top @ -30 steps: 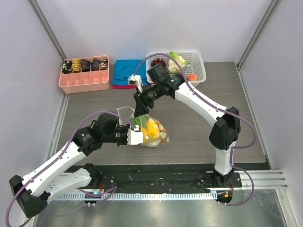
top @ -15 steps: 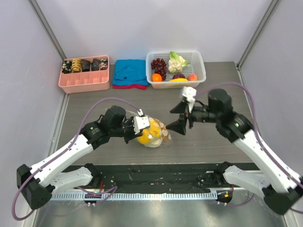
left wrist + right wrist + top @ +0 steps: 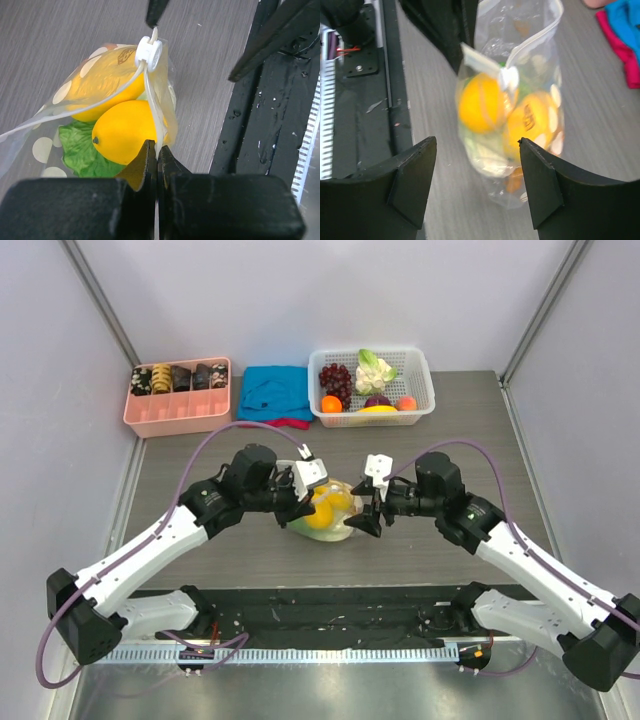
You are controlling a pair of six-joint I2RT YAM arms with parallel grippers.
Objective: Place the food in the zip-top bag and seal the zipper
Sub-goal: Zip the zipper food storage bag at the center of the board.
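Note:
The clear dotted zip-top bag [image 3: 325, 512] lies mid-table and holds yellow and orange round fruits [image 3: 122, 131] and green lettuce [image 3: 80, 150]. My left gripper [image 3: 297, 502] is shut on the bag's mouth edge at the zipper strip [image 3: 152, 107]; a white slider [image 3: 149, 51] sits at the strip's far end. My right gripper [image 3: 368, 514] is open and empty just right of the bag. In the right wrist view the bag [image 3: 512, 107] stands between and beyond the wide-apart fingers [image 3: 542, 182], with the slider [image 3: 510, 78] near its top.
A white lattice basket [image 3: 418, 375] with toy fruit stands at the back. A blue and pink cloth [image 3: 272, 395] lies left of it. A pink tray [image 3: 180, 410] with dark snack pieces is at the back left. A black strip [image 3: 340, 605] runs along the near edge.
My right arm swung from over the bag out to the right, then came in beside the bag's right side. My left gripper shifted right and up with the bag's edge.

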